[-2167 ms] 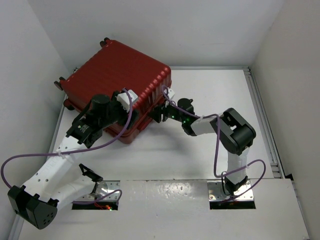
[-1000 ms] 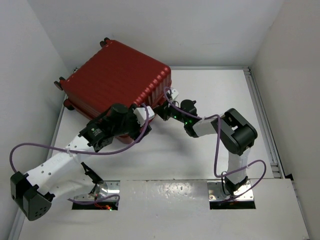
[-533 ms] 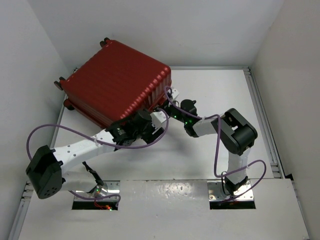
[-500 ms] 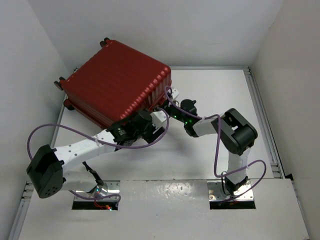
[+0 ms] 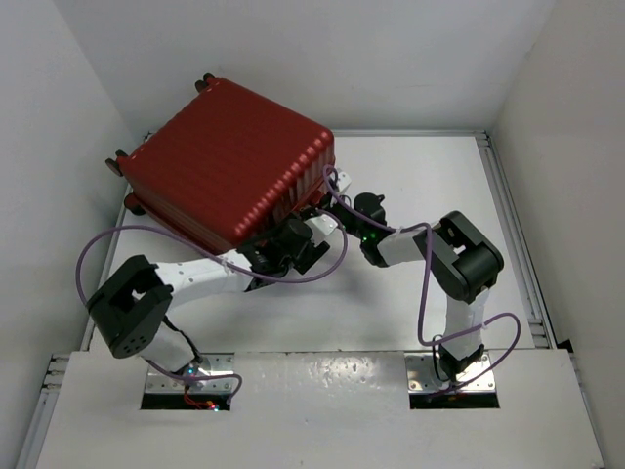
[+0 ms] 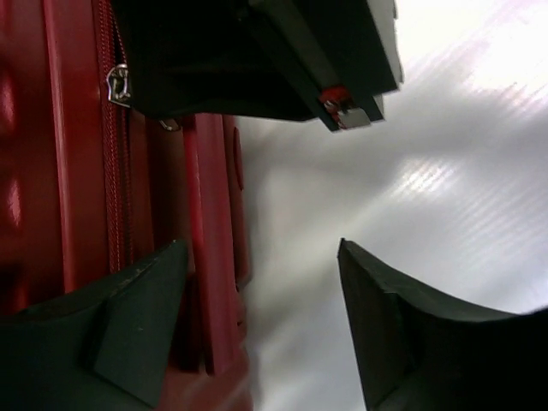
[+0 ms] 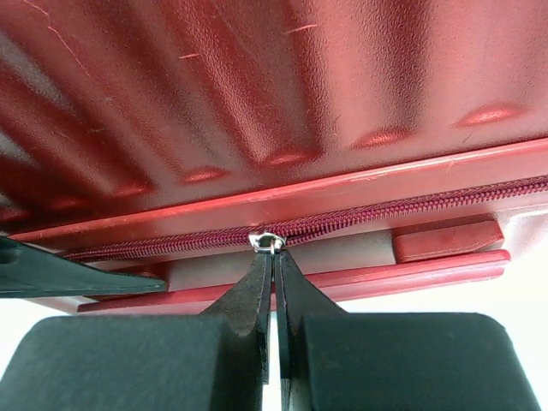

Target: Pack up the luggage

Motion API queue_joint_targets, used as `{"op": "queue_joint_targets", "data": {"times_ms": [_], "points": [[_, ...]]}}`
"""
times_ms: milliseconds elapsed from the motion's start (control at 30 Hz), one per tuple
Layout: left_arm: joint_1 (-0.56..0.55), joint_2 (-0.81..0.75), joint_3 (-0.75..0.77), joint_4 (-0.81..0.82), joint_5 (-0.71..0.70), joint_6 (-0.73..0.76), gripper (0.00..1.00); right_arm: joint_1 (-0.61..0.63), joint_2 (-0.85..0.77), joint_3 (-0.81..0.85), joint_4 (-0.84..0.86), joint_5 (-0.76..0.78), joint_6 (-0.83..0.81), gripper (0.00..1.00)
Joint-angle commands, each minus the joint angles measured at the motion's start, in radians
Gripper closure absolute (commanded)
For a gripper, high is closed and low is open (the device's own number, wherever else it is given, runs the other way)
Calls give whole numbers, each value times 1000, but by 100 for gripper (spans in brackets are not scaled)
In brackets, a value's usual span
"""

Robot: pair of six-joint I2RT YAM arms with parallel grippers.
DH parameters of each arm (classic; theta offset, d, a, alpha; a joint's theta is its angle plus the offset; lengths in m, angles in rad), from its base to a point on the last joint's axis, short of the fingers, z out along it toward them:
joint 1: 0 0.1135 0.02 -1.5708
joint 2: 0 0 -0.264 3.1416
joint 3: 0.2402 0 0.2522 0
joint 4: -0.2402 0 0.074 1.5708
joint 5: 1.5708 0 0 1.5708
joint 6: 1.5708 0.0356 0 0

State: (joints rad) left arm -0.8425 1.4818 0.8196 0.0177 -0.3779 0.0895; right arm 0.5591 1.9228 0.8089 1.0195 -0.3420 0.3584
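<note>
The luggage, a red ribbed hard-shell suitcase, lies closed at the back left of the table. My right gripper is at its near right corner, shut on the small silver zipper pull of the dark red zipper. The right wrist view has the ribbed shell filling the frame above the right gripper. My left gripper sits close beside it at the same corner. In the left wrist view the left gripper is open, with the suitcase's edge by its left finger and bare table between the jaws.
White walls close in on the left, back and right. A metal rail runs along the table's right side. A shiny plate covers the near edge by the arm bases. Purple cables loop off both arms.
My left arm has come down and a little to the right at the suitcase's near right corner, ending beside the right gripper. The right gripper has closed at the zipper.
</note>
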Motion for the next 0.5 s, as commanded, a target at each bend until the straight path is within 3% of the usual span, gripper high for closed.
{"op": "queue_joint_targets", "data": {"times_ms": [0,133,267,367,467], "points": [[86,43,-8,5,-90,0,25,-45,-25,36,71,52,-13,100],[108,75,-8,-7,-70,-23,40,-50,-19,41,68,49,-16,100],[108,75,-28,-16,-33,-23,80,-48,-10,49,65,47,-30,100],[117,45,-62,-47,-12,-23,94,-60,2,56,60,61,-53,100],[117,-3,-94,-56,2,-23,100,-82,8,65,56,78,-71,100]]}}
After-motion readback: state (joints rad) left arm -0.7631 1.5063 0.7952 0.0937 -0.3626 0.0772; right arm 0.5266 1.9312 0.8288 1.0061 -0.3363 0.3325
